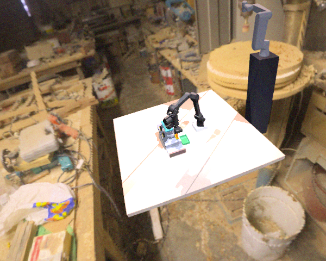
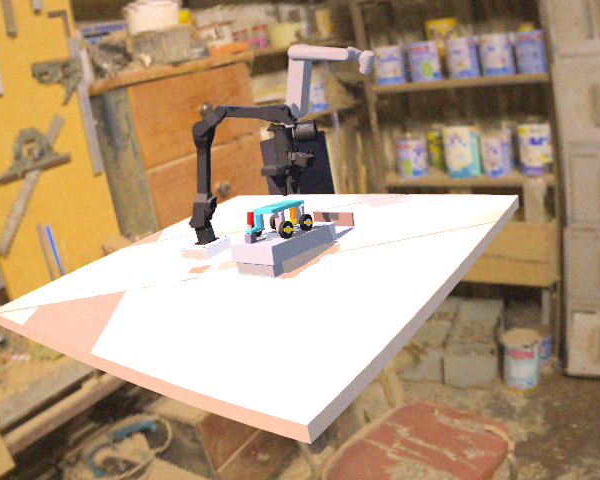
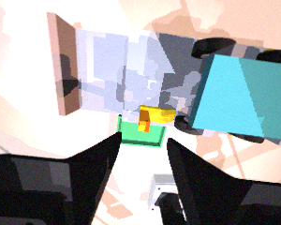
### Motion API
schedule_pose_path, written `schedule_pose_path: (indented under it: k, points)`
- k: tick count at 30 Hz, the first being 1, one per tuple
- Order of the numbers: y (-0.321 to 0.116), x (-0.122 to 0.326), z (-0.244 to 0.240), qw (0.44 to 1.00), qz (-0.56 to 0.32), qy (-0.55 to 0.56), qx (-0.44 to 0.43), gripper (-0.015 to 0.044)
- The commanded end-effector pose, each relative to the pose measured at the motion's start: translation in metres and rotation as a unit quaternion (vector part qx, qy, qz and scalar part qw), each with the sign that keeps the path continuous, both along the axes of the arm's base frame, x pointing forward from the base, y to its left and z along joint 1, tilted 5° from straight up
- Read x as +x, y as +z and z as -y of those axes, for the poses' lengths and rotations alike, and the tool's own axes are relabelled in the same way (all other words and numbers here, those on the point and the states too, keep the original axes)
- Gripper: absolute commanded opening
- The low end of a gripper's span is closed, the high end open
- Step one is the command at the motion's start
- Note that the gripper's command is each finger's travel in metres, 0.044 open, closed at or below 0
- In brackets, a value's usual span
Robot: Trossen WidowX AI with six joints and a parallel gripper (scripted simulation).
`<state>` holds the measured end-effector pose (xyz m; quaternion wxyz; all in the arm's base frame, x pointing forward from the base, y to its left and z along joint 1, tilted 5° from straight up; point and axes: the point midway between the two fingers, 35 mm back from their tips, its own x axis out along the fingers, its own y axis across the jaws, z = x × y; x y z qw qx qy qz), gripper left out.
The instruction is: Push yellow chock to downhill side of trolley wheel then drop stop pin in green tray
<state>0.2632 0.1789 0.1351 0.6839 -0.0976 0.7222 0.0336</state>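
The trolley [image 1: 165, 128] [image 2: 280, 207] [image 3: 225, 94], with a turquoise deck and black wheels, stands on the grey ramp [image 1: 174, 146] [image 2: 301, 243] [image 3: 103, 75]. The red-headed stop pin [image 2: 249, 218] is upright at its uphill end. The yellow chock [image 1: 176, 136] [image 3: 160, 114] [image 2: 292, 212] is on the ramp near its edge, at the downhill side of a lower wheel, its orange handle [image 3: 144, 124] up. Chock and wheel look very close; contact is unclear. My gripper [image 2: 285, 193] [image 3: 144, 138] is open and empty, above the chock and clear of the handle.
The green tray [image 1: 185, 140] [image 3: 140, 143] lies beside the ramp on the arm-base side, with nothing visible in it. A brown end board [image 1: 177, 153] [image 2: 345, 219] [image 3: 66, 70] stands at the ramp's lower end. The white arm base [image 1: 199, 126] [image 2: 197, 251] is beyond the tray.
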Motion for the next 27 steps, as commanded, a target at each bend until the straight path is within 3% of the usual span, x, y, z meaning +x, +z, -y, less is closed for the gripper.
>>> schedule_pose_path:
  k: [1,4,15,27]
  points:
    - [-0.001,-0.001,0.000,1.000,0.001,0.003,-0.001,0.0269]
    - [0.007,-0.002,-0.015,0.998,0.041,0.040,0.009,0.0190]
    - [0.014,0.027,0.028,0.978,0.027,0.208,-0.015,0.0190]
    - [0.023,0.054,0.088,0.912,-0.014,0.408,-0.044,0.0190]
